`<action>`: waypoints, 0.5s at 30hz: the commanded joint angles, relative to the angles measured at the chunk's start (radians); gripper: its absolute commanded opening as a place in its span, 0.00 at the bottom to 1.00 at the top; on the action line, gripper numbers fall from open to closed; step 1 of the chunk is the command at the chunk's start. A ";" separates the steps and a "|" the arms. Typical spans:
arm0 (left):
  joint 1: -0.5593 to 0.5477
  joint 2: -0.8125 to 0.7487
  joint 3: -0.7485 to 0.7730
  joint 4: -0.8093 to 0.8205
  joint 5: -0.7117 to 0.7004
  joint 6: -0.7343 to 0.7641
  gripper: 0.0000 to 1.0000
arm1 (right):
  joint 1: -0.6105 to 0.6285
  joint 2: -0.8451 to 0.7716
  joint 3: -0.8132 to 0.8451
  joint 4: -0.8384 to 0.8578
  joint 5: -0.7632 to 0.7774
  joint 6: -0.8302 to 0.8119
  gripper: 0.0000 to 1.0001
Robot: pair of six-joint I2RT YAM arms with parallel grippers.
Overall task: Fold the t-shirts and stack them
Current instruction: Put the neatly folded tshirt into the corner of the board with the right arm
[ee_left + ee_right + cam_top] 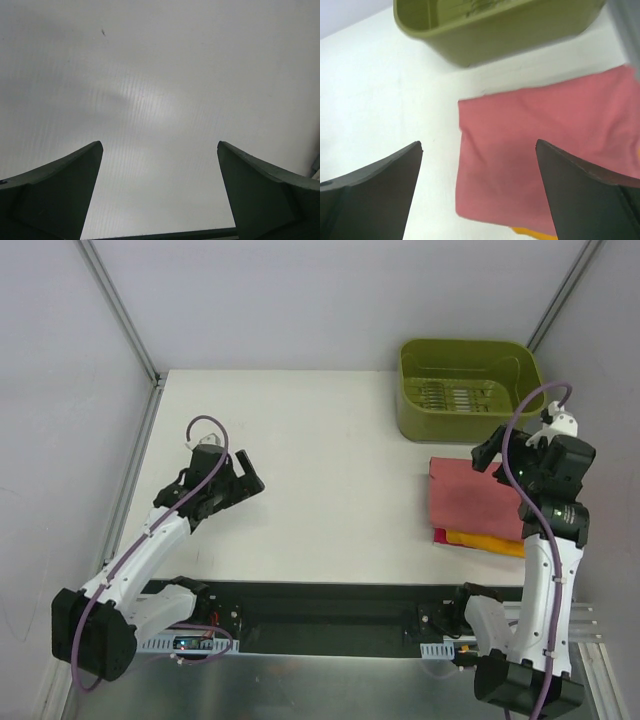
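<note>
— The right gripper (pixel 479 145)?
— Jaws spread wide, holding nothing. The folded salmon t-shirt (pixel 545 150) lies well below, mostly under its right-hand finger, atop the orange t-shirt (pixel 480 540).
— So?
— I'd rise straight up, so no fold snags. The green tub (pixel 520 35) stands beyond the fingertips. The left gripper (pixel 160 145), also spread, hovers over the table (pixel 160 75), well apart.

My left claw (pixel 159 145) stood wide open over the white table (pixel 165 70). Its two dark fingers (pixel 55 190) rose from the bottom corners, well apart, with the table's surface showing between them. A tiny dark speck (pixel 103 33) marked the table toward the upper left. A soft grey shadow (pixel 107 97) lay near the middle.
</note>
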 commanded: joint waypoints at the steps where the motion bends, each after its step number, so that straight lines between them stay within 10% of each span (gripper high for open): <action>1: 0.015 -0.078 0.056 0.005 0.031 0.023 0.99 | 0.027 -0.066 -0.121 0.109 -0.162 0.084 1.00; 15: 0.015 -0.256 0.042 -0.004 -0.009 0.025 0.99 | 0.139 -0.308 -0.520 0.311 -0.386 0.220 0.99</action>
